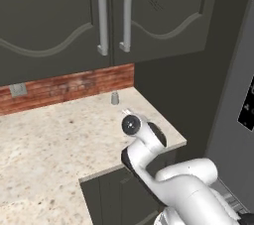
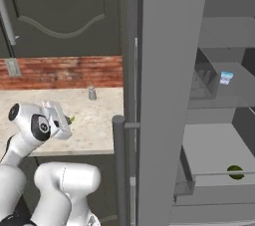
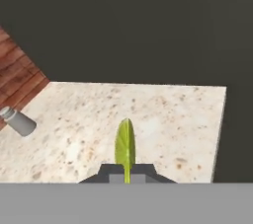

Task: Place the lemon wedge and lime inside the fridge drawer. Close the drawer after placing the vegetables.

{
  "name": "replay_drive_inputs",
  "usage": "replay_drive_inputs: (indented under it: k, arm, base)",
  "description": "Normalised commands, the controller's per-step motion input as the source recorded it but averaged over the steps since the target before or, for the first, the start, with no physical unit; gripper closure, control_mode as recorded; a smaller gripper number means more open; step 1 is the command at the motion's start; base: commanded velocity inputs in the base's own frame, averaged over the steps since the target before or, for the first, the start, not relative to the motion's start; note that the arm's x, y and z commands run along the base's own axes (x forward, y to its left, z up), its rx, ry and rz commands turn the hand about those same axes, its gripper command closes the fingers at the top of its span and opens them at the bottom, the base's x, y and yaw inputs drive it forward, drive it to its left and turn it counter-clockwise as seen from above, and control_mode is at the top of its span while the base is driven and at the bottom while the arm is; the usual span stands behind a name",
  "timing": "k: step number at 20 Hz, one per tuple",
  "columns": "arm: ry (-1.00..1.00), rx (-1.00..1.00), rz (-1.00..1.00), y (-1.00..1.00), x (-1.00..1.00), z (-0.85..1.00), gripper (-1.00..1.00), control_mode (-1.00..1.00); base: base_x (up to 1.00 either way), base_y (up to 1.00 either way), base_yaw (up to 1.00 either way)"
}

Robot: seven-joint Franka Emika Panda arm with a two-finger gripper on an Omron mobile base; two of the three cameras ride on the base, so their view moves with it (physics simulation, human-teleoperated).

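Hand (image 3: 126, 172) pinches lemon wedge (image 3: 125, 146) (near edge).

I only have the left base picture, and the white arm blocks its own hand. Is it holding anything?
Observer: Yes. In the hand view the gripper is shut on the lemon wedge, a thin yellow-green sliver standing up between the fingertips.
Operator: Where is the lime?
Observer: The right base view shows the lime already lying in the fridge drawer.
Operator: Is that drawer shut?
Observer: No, it is pulled out, with its grey floor bare beside the lime.
Operator: Is the fridge open?
Observer: Yes, the fridge door stands open between the counter and the shelves.
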Motion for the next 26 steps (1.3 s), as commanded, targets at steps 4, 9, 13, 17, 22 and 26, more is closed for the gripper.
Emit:
replay_drive_inputs:
  k: [4,9,13,17,22,26]
  arm:
    - [-0.14,-0.04,-0.29,-0.08,-0.28,0.58,1.00,-1.00]
    - [-0.11,-0.03,-0.21,-0.09,-0.40,0.55,1.00,-1.00]
    - [-0.14,0.00,-0.20,-0.15,-0.50,0.47,1.00,-1.00]
    - [-0.07,0.00,-0.08,-0.01,-0.24,0.15,1.00,-1.00]
    - [0.00,0.00,0.00,0.00,0.00,0.00,1.00,-1.00]
    - [-0.03,0.00,0.00,0.00,-0.39,-0.03,1.00,-1.00]
  base:
    - [0.00,0.00,0.00]
    - [0.00,0.00,0.00]
    - [0.00,0.00,0.00]
    - [0.00,0.00,0.00]
    - [0.00,0.00,0.00]
    - [0.00,0.00,0.00]
